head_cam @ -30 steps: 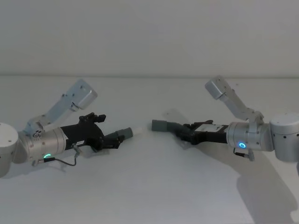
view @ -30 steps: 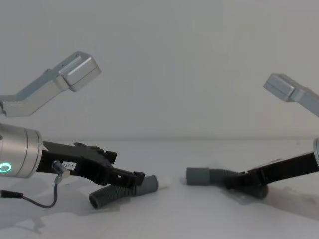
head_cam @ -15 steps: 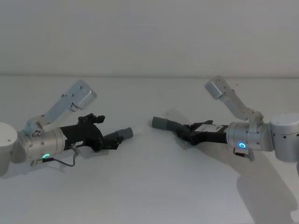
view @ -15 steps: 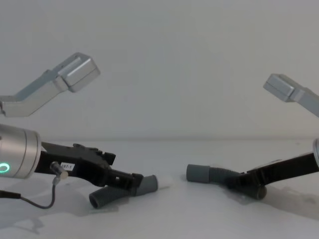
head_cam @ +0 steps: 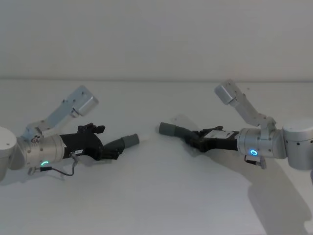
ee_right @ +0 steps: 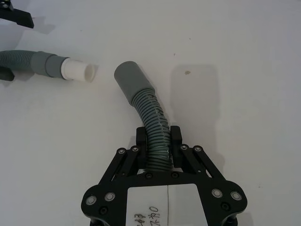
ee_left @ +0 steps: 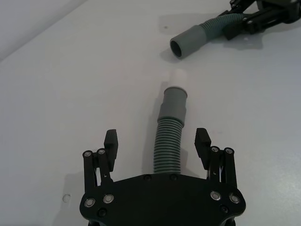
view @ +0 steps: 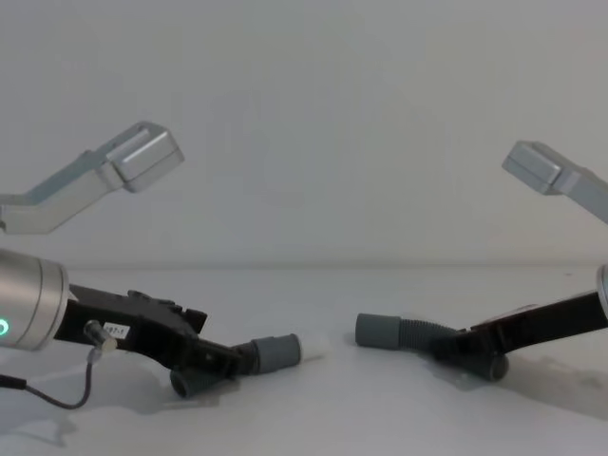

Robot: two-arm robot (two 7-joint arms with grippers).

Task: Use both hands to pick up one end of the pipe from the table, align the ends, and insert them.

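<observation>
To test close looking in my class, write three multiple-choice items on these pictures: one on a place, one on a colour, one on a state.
1. Where does the right gripper grip the right hose piece? A cuff; B ribbed part; C open mouth.
2. What colour is the tip on the left hose piece? A white; B red; C black.
3. The left gripper is: A shut on the hose; B shut on nothing; C open astride the hose.
Key: 1 B, it clamps the ribs; 2 A, white beyond the grey cuff; 3 C, spread either side, not touching.

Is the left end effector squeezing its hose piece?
No, the left end effector has its fingers wide apart, clear of the ribbed hose between them.
</observation>
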